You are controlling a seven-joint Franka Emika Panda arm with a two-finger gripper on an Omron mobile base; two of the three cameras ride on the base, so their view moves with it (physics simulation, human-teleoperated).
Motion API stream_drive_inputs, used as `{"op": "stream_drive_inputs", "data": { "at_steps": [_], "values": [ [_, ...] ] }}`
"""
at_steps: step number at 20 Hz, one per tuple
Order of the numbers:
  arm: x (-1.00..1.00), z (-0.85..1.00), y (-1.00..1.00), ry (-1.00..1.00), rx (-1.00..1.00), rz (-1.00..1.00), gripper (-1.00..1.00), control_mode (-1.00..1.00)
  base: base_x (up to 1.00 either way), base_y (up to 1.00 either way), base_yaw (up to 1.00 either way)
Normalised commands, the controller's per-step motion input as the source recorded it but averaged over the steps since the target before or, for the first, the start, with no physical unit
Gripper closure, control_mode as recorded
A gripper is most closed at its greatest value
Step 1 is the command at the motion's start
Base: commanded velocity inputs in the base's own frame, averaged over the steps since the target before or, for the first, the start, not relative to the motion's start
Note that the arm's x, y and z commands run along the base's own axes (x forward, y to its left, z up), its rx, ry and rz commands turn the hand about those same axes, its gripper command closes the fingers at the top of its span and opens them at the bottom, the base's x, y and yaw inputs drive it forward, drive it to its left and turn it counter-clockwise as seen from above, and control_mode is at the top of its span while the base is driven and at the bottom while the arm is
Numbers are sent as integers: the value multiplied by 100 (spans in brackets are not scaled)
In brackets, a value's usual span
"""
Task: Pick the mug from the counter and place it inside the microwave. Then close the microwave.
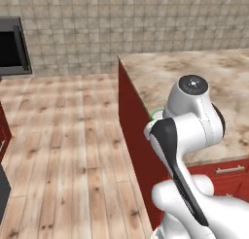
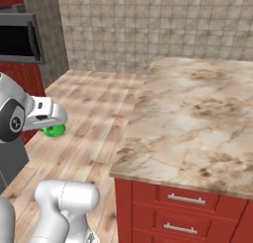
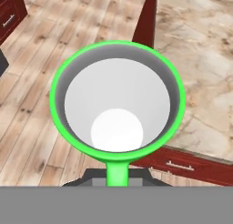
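End effector (image 2: 53, 122) clamped on the mug (image 2: 54, 131) — jaws drawn in on the green handle, as seen in the hand view, where the mug (image 3: 117, 100) opens toward the camera, pale inside, green rim. Mug is off the bench (image 2: 197, 123) and carried in the air above the wooden floor (image 1: 63, 145), beside the bench's red cabinet side (image 1: 133, 131). In the left base view a sliver of green rim (image 1: 156, 111) shows behind the arm. Microwave (image 2: 20, 39) sits upper left — dark cavity visible, well apart from the mug.
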Motion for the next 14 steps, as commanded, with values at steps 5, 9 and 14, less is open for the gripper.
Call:
{"op": "stream_drive_inputs", "data": {
  "at_steps": [5, 9, 14],
  "values": [
    [0, 0, 0, 0, 0, 0, 100, 100, 54, 49, -4],
    [0, 0, 0, 0, 0, 0, 100, 100, 95, 5, -21],
    [0, 0, 0, 0, 0, 0, 100, 100, 100, 3, -29]
  ]
}}
